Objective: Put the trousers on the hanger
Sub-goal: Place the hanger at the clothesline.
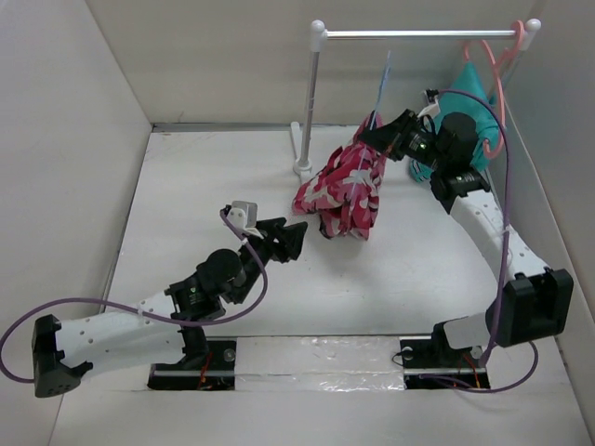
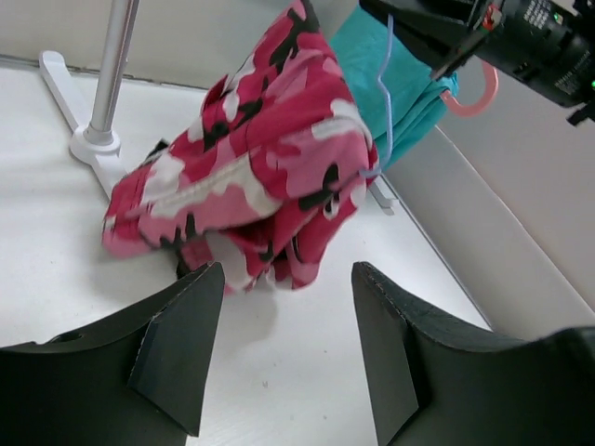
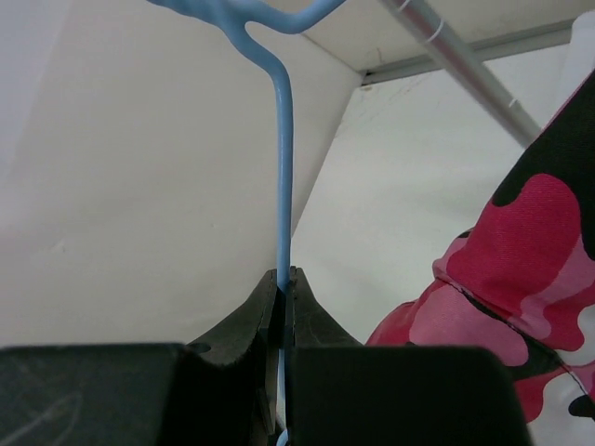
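Nearly done: trousers [image 1: 344, 190] drape the hanger [image 1: 383, 79].
Right jaws pinch its wire, bearing them; left jaws gape at seven o'clock.

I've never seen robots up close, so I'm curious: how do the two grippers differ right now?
The left gripper is open and empty; the right gripper is shut on the thin blue hanger. The left gripper sits high over the table, facing the trousers; the right gripper is held higher, above the trousers. Both are black, each with two fingers.
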### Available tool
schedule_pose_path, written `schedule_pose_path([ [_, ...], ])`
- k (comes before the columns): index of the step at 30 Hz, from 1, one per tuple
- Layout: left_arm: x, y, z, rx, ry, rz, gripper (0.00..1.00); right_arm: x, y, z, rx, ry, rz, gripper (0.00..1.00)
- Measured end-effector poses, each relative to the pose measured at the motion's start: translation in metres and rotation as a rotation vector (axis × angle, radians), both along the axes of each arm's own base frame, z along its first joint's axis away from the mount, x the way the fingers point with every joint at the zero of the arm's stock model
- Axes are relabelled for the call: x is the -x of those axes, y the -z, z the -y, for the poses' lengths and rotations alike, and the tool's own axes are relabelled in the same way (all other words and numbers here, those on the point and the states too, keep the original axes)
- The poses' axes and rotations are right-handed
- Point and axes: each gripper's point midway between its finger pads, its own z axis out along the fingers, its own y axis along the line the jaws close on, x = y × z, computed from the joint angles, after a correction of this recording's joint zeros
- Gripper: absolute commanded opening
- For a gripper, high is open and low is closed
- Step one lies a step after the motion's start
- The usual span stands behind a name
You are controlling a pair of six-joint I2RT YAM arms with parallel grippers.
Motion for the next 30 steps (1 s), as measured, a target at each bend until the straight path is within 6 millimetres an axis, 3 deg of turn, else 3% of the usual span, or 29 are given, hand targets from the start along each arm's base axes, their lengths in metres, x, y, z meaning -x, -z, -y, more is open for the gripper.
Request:
schedule_pose_path([
  [5, 0.007, 0.016, -0.010, 0.029, 0.008, -0.026, 0.54, -0.034, -0.008, 0.019, -0.007, 0.048, -0.006, 0.00],
  [14, 0.020, 0.075, -0.031, -0.019, 0.012, -0.132, 0.52, -0.087, -0.033, 0.063, -0.029, 0.130, 0.009, 0.00],
  [23, 0.030, 0.073, -0.055, 0.054, 0.003, -0.155, 0.51, -0.133, -0.019, 0.082, -0.021, 0.167, -0.030, 0.00],
  [30, 0.030, 0.081, -0.056, 0.033, -0.004, -0.178, 0.51, -0.143, 0.007, 0.083, -0.021, 0.149, -0.077, 0.00],
])
